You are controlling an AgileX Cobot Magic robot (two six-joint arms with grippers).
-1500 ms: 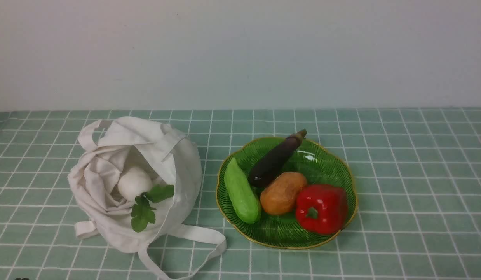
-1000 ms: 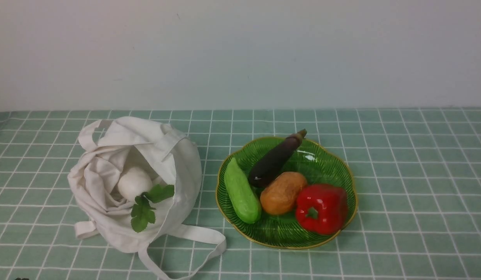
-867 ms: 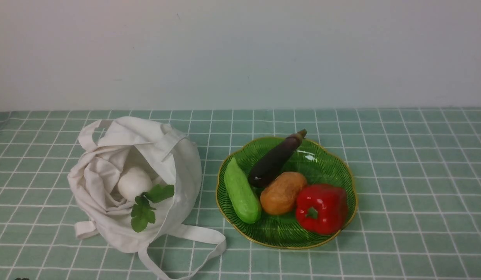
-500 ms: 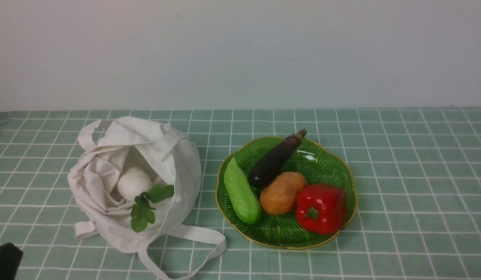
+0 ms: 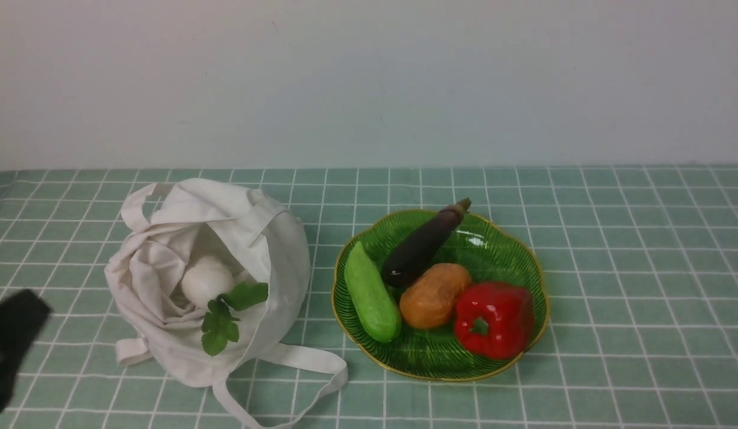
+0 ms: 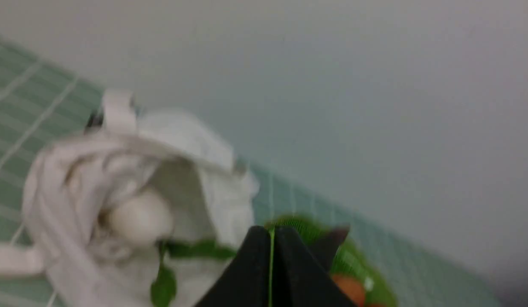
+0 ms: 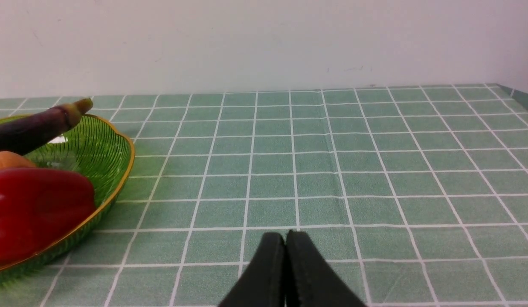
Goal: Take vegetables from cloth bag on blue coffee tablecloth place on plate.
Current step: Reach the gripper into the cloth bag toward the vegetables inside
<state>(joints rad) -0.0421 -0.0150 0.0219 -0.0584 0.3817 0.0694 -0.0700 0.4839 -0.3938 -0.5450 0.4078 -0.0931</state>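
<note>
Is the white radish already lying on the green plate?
No, the radish sits inside the cloth bag, beside the plate.

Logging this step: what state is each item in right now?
Off-white cloth bag: slumped, mouth open.
White oblong radish with green leaves: inside bag.
Glossy green leaf-shaped plate: partly filled, no radish.
Left gripper: shut, empty.
Right gripper: shut, empty.

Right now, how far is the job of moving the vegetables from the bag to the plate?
Done: cucumber, eggplant, potato and red pepper lie on the plate. In hand: nothing; the left gripper is shut and empty near the bag, the right gripper shut over the tablecloth. Left: the radish, in the bag's mouth, must go to the plate.
</note>
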